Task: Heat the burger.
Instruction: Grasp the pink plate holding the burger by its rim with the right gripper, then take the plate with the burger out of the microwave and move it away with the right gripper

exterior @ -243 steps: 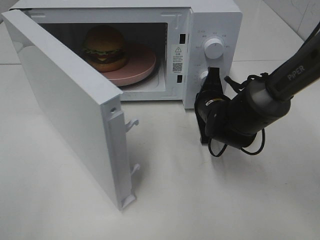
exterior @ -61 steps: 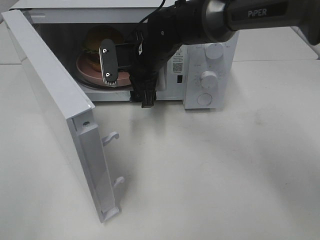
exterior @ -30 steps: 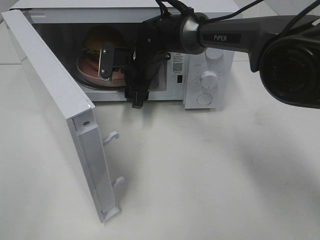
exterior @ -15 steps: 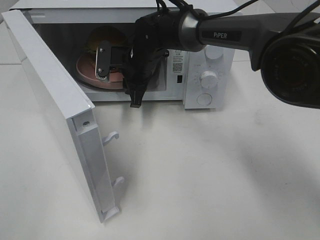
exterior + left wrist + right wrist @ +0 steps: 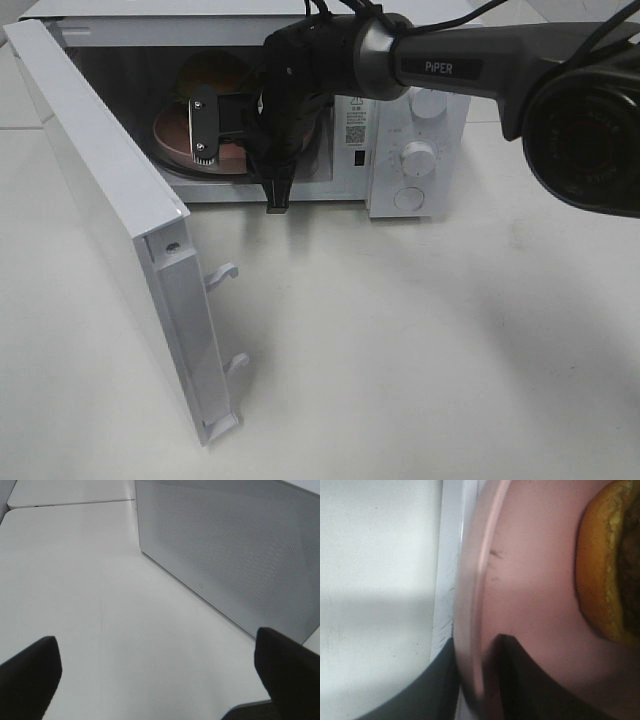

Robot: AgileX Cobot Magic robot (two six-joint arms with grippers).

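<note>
The right gripper [image 5: 205, 135] is inside the open microwave [image 5: 420, 110], and the right wrist view shows its two dark fingers [image 5: 517, 680] set either side of the pink plate [image 5: 530, 570] rim, one under and one over, clamped on that edge. The burger [image 5: 610, 560] sits on that same plate inside the oven, just beyond the pinch, its bun [image 5: 212, 68] peeking over the arm. The microwave door [image 5: 120, 220] stands swung wide. Off to the side, the left gripper [image 5: 155, 680] hangs over the white table [image 5: 75, 590] with its fingers spread far apart, holding nothing.
</note>
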